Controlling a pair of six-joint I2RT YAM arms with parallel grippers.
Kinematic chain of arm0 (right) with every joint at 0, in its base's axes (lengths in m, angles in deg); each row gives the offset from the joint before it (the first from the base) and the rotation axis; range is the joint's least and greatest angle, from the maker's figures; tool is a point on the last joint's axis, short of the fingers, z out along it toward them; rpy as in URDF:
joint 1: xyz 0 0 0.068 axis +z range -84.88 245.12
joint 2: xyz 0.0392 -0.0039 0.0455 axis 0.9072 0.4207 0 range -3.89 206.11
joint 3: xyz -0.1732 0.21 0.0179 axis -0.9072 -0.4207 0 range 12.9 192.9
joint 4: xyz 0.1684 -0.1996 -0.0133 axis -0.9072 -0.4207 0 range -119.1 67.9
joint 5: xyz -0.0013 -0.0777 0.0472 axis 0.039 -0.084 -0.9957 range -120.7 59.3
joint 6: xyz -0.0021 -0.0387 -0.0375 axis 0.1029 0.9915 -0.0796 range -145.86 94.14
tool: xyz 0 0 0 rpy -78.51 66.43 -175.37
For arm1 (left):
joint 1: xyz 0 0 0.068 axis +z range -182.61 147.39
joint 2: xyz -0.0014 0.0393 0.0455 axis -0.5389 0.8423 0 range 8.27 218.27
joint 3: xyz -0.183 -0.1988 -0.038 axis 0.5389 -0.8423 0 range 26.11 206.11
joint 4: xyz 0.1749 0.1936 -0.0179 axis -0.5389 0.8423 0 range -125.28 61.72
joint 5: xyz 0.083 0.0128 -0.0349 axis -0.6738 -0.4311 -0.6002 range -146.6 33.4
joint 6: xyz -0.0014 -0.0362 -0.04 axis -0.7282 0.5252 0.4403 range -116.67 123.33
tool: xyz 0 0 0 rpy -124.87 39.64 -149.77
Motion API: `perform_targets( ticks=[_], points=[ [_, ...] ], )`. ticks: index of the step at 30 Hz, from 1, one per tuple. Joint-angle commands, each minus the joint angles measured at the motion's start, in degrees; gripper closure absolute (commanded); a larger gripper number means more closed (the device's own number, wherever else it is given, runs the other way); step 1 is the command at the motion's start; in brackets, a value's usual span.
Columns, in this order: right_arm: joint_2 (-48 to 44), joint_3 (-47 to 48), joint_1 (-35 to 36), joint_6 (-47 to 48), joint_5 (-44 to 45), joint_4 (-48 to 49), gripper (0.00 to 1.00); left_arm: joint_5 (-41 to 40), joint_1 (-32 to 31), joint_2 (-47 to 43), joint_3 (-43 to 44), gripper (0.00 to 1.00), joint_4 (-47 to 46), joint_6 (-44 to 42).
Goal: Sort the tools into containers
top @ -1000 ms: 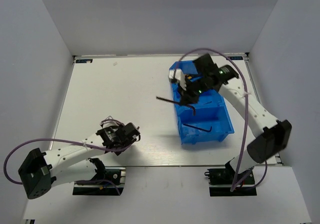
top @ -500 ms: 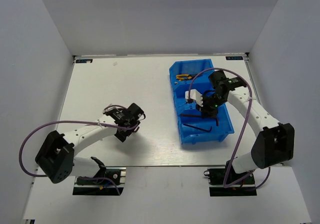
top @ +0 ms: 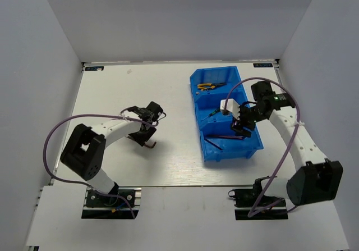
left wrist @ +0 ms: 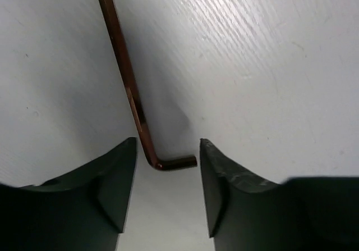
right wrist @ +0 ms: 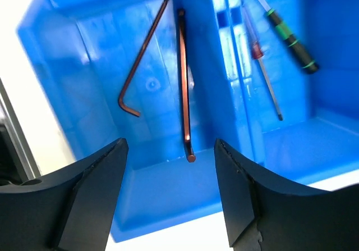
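A thin brown L-shaped hex key lies flat on the white table. My left gripper hangs open just over its bend, and the short leg lies between the fingertips without touching either. From above, that hex key shows just below the left gripper. My right gripper is open and empty over the near bin of the blue containers. Two hex keys lie on that bin's floor. Screwdrivers lie in the middle bin. Yellow-handled pliers rest in the far bin.
The row of blue bins stands right of the table's centre, with the right gripper above it. Purple cables loop off both arms. White walls close in the table on three sides.
The right gripper swung over the near bin, opened and let go of a hex key, which now lies in that bin. The left arm reached out to the hex key on the table.
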Motion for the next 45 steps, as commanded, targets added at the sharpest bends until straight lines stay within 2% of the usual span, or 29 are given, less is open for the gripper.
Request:
perform_targets(
  ticks=[1,2,6,11,14,18,19,24,28,29,30,33,34,36,37,38,39,40,43,45],
  points=[
    [-4.2,-1.2,-1.9,-2.3,-6.5,-2.0,0.31,-2.3,2.4,2.5,3.0,0.43,2.8,-2.6],
    [-6.3,-2.2,-2.3,-3.0,-6.7,-1.9,0.31,-2.3,2.4,4.1,3.0,0.47,2.8,-3.5],
    [-9.8,-5.0,-4.4,-4.1,-8.0,-0.7,0.31,-1.7,3.5,4.6,1.1,0.47,2.8,-4.1],
    [-9.9,-7.0,-8.0,-4.3,-9.0,-0.7,0.31,0.0,3.5,1.4,-1.2,0.36,1.0,-5.1],
    [-9.3,-6.9,-9.0,-4.8,-10.3,-1.3,0.31,-1.7,3.5,1.4,-1.2,0.35,1.9,-5.1],
    [-9.1,-5.2,-10.2,-6.0,-13.1,-2.5,0.31,-2.2,4.9,3.5,-3.5,0.51,0.6,-6.3],
    [-9.4,-4.7,-10.4,-6.3,-13.3,-2.6,0.32,-1.5,4.9,4.2,-4.2,0.58,-0.6,-6.3],
    [-10.8,-2.1,-11.6,-7.0,-15.3,-4.6,0.32,1.2,5.9,4.2,-10.5,0.74,-8.8,-6.3],
    [-12.3,-2.2,-12.0,-8.1,-16.6,-4.4,0.32,1.8,5.9,3.7,-11.9,0.97,-10.5,-7.2],
    [-12.4,-2.3,-11.9,-8.5,-17.1,-4.2,0.32,1.2,5.1,3.2,-11.9,1.00,-10.5,-7.9],
    [-12.6,-2.4,-13.7,-9.0,-17.2,-4.1,0.32,0.4,4.4,1.8,-9.8,1.00,-11.7,-9.2],
    [-12.4,-2.4,-14.1,-11.1,-17.8,-3.3,0.32,1.4,3.8,0.5,-3.0,1.00,-14.8,-21.7],
    [-12.4,-2.6,-14.1,-12.0,-17.7,-1.7,0.32,3.1,2.4,-0.1,-1.6,1.00,-21.0,-32.4],
    [-12.8,-2.8,-14.6,-15.8,-17.5,-0.1,0.32,12.4,1.3,-1.0,0.3,1.00,-28.4,-41.7],
    [-12.9,-3.1,-14.7,-17.0,-16.8,3.4,0.34,17.6,0.6,-1.6,0.8,1.00,-37.2,-46.7],
    [-13.0,-3.7,-14.9,-18.5,-14.7,5.2,0.46,26.0,0.6,-0.7,2.5,1.00,-39.5,-52.4],
    [-13.0,-3.9,-15.0,-25.3,-13.3,7.2,0.88,31.1,-0.3,0.7,4.2,1.00,-40.9,-54.9],
    [-13.0,-4.5,-15.4,-28.0,-10.0,11.7,1.00,35.4,-1.5,2.3,6.1,1.00,-41.7,-57.2],
    [-12.4,-4.6,-16.6,-32.7,-6.6,17.0,1.00,50.0,-5.8,8.2,13.9,1.00,-46.1,-62.9],
    [-11.6,-4.6,-17.0,-36.1,-4.9,18.1,1.00,54.4,-7.9,11.1,17.3,1.00,-47.7,-66.1]
  ],
)
